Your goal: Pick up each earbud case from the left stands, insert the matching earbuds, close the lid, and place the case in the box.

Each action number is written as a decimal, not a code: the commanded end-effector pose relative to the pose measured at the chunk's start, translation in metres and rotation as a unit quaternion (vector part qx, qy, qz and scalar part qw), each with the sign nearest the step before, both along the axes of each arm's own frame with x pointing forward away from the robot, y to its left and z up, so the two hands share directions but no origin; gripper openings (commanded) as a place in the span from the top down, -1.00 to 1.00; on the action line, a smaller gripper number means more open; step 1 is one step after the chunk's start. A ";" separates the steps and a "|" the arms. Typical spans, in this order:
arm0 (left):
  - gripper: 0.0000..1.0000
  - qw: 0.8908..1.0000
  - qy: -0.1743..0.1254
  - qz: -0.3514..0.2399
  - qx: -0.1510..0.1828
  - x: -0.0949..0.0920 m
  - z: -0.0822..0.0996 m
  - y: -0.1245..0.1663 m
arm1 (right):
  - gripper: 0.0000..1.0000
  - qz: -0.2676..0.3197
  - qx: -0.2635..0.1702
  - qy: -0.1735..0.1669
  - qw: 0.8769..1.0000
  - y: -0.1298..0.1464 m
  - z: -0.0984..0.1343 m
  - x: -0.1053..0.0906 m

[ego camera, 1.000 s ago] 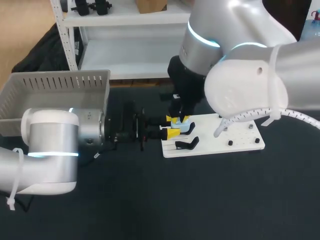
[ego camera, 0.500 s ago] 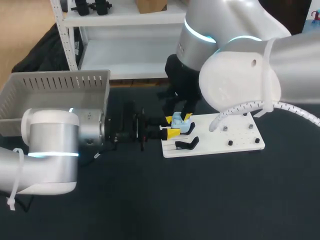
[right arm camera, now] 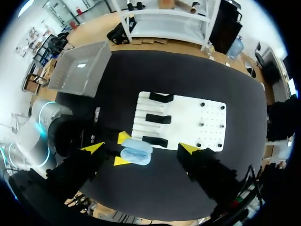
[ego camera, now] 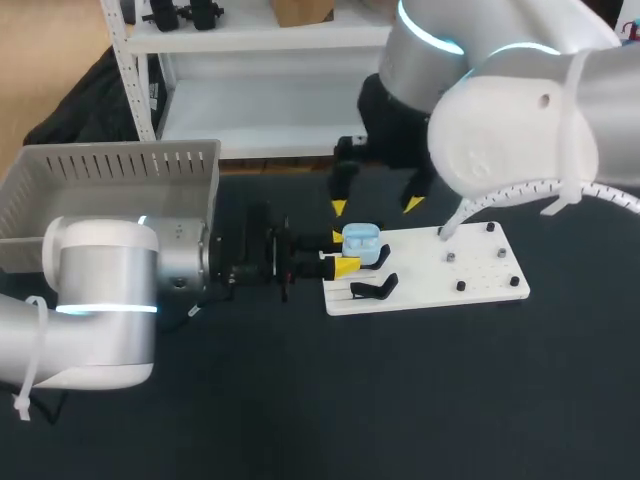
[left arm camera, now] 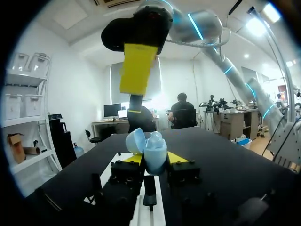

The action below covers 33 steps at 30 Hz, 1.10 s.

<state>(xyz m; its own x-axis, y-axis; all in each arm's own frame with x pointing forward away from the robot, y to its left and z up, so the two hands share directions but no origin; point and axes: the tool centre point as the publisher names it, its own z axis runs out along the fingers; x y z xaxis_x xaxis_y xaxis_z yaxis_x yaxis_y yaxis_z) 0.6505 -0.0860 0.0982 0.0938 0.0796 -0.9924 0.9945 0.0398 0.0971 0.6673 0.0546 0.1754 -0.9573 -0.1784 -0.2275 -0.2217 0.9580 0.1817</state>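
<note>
A light-blue earbud case [ego camera: 361,240] is held over the near-left end of the white stand board [ego camera: 470,270], my left gripper [ego camera: 343,252] shut on it from two sides. In the left wrist view the case [left arm camera: 154,153] sits between my yellow tips with its lid [left arm camera: 135,140] tipped open. My right gripper [ego camera: 376,206] hangs above the case, open wide and touching nothing. In the right wrist view the case [right arm camera: 136,153] lies below and between my spread fingertips [right arm camera: 95,147]. One of those right fingers [left arm camera: 138,68] shows above the case in the left wrist view.
A grey box [ego camera: 110,185] stands at the left behind my left arm, also visible in the right wrist view [right arm camera: 80,70]. Black stands [right arm camera: 157,117] lie on the white board [right arm camera: 197,117], and small black pegs [ego camera: 460,285] dot its right half.
My right gripper has let go of the case, opened wide and risen away from it. The left gripper has kept still with the case in it.
</note>
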 end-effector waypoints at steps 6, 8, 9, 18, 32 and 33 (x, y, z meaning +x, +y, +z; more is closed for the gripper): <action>1.00 1.000 -0.001 0.002 0.001 -0.001 0.000 -0.001 | -1.00 -0.037 -0.017 0.017 0.999 -0.011 -0.013 0.027; 1.00 1.000 -0.001 0.002 0.001 -0.001 0.000 -0.001 | -1.00 -0.041 -0.019 0.021 0.999 -0.012 -0.016 0.030; 1.00 1.000 -0.001 0.002 0.001 -0.001 0.000 -0.001 | -1.00 -0.043 -0.021 0.024 0.999 -0.013 -0.018 0.031; 1.00 1.000 -0.001 0.002 0.001 -0.001 0.000 -0.001 | -1.00 -0.053 -0.033 0.057 0.996 -0.020 -0.037 0.029; 1.00 1.000 -0.001 0.002 0.001 -0.001 0.000 -0.001 | -1.00 -0.051 -0.039 0.091 0.994 -0.029 -0.046 0.002; 1.00 1.000 -0.001 0.002 0.001 -0.001 0.000 -0.001 | -1.00 -0.050 -0.039 0.091 0.994 -0.029 -0.046 0.000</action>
<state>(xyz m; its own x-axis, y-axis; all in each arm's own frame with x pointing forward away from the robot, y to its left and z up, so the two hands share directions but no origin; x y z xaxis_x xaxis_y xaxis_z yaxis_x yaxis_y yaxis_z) 0.6503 -0.0860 0.0981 0.0936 0.0794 -0.9924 0.9945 0.0396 0.0970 0.6744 0.0282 0.1266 -0.9954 -0.0915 -0.0286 -0.0945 0.9868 0.1313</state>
